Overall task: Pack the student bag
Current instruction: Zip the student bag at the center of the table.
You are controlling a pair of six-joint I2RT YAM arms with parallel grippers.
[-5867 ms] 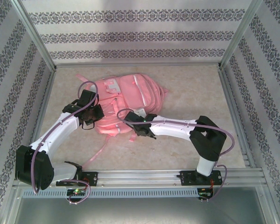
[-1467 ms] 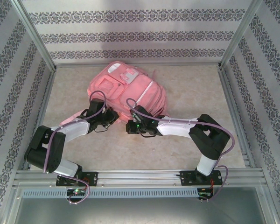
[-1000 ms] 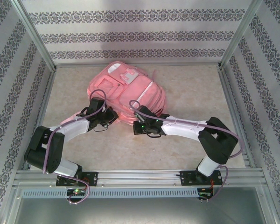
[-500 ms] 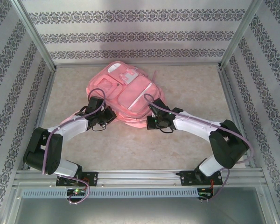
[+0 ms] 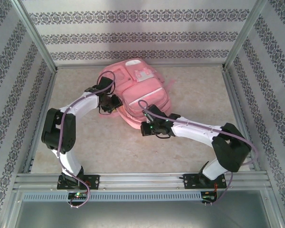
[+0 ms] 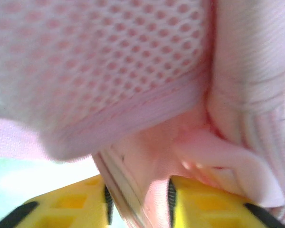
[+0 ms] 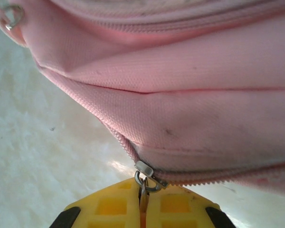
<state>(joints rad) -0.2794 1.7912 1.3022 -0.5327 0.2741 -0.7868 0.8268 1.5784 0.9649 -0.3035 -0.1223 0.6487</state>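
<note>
**Marbled table (image 5: pixel 109 152) carrying a pink bag (image 5: pixel 137 88), a gripper at each near edge**

Right gripper (image 7: pixel 143 194) is pinching the zip pull (image 7: pixel 144 186) between its yellow fingers (image 7: pixel 109 205), with the jaws pressed together on the metal tab. The slider (image 7: pixel 143 169) is sitting on the zip line along a lower seam of the bag, and pale tabletop is showing below the fabric.

Left gripper (image 6: pixel 138 202) is holding its jaws apart, and a fold of pink fabric is hanging down into the gap. A mesh panel (image 6: pixel 109 52) is crowding the lens above it.

From overhead, the right arm is spanning the table to the bag's near corner, while the left arm is bending round to the bag's left side. The bag is lying flat at the back of the table with its pockets facing up, close to the patterned wall (image 5: pixel 142 35).
</note>
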